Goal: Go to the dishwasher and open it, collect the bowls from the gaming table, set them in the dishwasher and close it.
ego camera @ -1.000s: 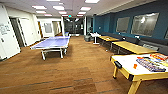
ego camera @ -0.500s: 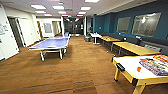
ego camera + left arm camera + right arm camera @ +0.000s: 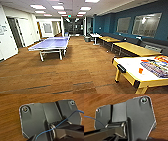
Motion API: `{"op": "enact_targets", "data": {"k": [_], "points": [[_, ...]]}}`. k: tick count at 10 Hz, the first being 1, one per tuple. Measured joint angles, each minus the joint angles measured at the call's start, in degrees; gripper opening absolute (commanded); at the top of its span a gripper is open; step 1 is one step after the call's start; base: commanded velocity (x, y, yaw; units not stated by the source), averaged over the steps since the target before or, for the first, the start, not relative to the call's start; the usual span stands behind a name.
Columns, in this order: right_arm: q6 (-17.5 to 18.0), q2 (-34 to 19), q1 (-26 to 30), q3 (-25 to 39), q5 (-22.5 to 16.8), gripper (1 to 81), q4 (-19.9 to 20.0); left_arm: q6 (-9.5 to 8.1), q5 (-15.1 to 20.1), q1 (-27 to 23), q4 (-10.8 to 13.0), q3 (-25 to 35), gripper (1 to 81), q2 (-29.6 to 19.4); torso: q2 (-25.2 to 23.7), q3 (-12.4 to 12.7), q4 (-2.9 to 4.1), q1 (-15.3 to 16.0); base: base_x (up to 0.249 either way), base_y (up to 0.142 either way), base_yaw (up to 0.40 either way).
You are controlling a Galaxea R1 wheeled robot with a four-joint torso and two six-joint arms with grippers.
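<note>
Gaming table (image 3: 136, 72), white-topped with a yellow edge, sits at four o'clock in the head view, bearing colourful boxes (image 3: 156, 66). Whether either pincer is apart or together cannot be told; wood floor (image 3: 10, 119) lies beneath both wrists.

A: Light source? 
B: Ceiling panels (image 3: 38, 6), rows, bright and blown out; room evenly lit. 
A: Shadows? 
B: Soft, under the blue ping-pong table (image 3: 51, 43). 
A: Glare? 
B: Pale reflections on wall windows (image 3: 146, 24). 
A: Focus? 
B: Soft throughout; straight lines bow at edges. Wrist views blurred over wood floor (image 3: 10, 122).
</note>
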Motion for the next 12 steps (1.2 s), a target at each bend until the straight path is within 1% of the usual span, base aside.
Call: {"op": "enact_targets", "data": {"k": [2, 5, 10, 12], "points": [[0.0, -0.04, 0.83, 0.0, 0.46, 81.1, 0.01, 0.02, -0.15, -0.77, 0.0, 0.0, 81.1, 0.02, 0.05, 0.0, 0.0, 0.05, 0.0, 0.0, 0.0], [0.0, -0.04, 0.0, 0.0, -0.06, 81.1, 0.01, 0.0, 0.05, -0.07, 0.0, 0.0, 81.1, 0.02, 0.02, 0.0, 0.0, 0.0, 0.0, 0.0, 0.0], [0.0, -0.04, 0.3, 0.0, 0.06, 81.1, 0.01, 0.02, -0.11, -0.13, 0.0, 0.0, 81.1, 0.02, 0.02, 0.0, 0.0, -0.02, 0.0, 0.0, 0.0], [0.0, -0.04, 0.3, 0.0, 0.06, 81.1, 0.01, 0.05, -0.33, -0.11, 0.0, 0.0, 81.1, -0.02, 0.02, 0.0, 0.0, -0.02, 0.0, 0.0, -0.186]]}}
